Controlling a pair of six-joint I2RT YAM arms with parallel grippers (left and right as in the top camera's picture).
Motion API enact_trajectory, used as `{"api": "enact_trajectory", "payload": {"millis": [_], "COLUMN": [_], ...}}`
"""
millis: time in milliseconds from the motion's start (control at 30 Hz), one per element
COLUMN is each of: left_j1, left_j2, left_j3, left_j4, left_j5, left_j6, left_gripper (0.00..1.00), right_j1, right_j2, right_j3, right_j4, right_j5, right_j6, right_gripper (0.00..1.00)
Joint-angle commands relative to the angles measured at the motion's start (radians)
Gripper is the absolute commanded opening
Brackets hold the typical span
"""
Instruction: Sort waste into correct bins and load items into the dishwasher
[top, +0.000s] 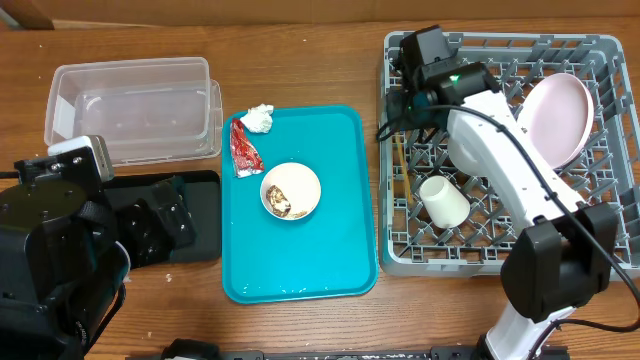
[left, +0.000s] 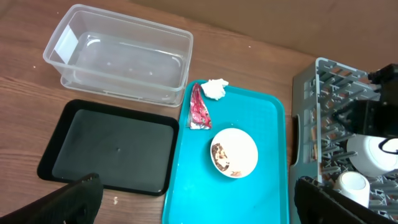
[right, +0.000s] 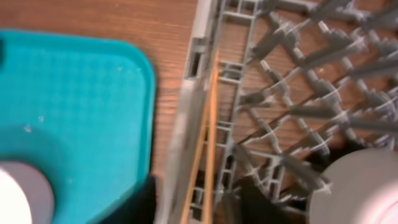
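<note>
The rack (top: 450, 262) lies beneath the right gripper (top: 405, 105), whose jaws are opening, the left gripper (left: 198, 183) gapes empty, and the chopsticks (right: 211, 124), just below the right gripper along the rack's wall, look light, stiff, slippery, best pinched together mid-length.

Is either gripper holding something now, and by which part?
The left gripper is open and holds nothing. The right gripper is above the chopsticks lying in the dish rack; it does not grip them.
</note>
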Motion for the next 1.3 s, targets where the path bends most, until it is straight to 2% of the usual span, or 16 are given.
{"api": "enact_trajectory", "payload": {"millis": [0,233,500,767,833,867,900,1000,1267], "left_j1": [-0.004,-0.004,-0.004,-0.004,-0.004,-0.004,-0.004,-0.004,-0.004], "left_j2": [0.003,0.003,0.003,0.003,0.003,0.003,0.003,0.003,0.003], "left_j3": [0.003,0.003,0.003,0.003,0.003,0.003,0.003,0.003,0.003], "left_j4": [0.003,0.003,0.003,0.003,0.003,0.003,0.003,0.003,0.003], "left_j5": [0.005,0.005,0.005,0.005,0.005,0.005,0.005,0.005,0.005], "left_j6": [-0.014,-0.014,-0.014,-0.014,-0.014,-0.014,-0.014,-0.014,-0.014], "left_gripper": [1.0,1.0,1.0,1.0,1.0,1.0,1.0,1.0,1.0], "right_j1": [0.053,0.184,0.26,0.359,0.391,0.406,0.414,0.428,0.383], "right_j2": [-0.029,-0.029,-0.04,-0.192,-0.256,-0.294,-0.323,-0.407,-0.567], "right_j3": [0.018,0.045,0.045,0.045,0.046,0.046,0.046,0.046,0.046], "right_j4": [-0.02,-0.09,-0.122,-0.04,-0.044,-0.051,-0.055,-0.067,-0.253], "right_j5": [-0.002,-0.021,-0.017,-0.02,-0.02,-0.02,-0.019,-0.019,0.063], "right_j6": [0.041,0.096,0.212,0.176,0.154,0.154,0.154,0.154,0.166], "right_gripper": [0.54,0.6,0.6,0.62,0.68,0.78,1.0,1.0,1.0]}}
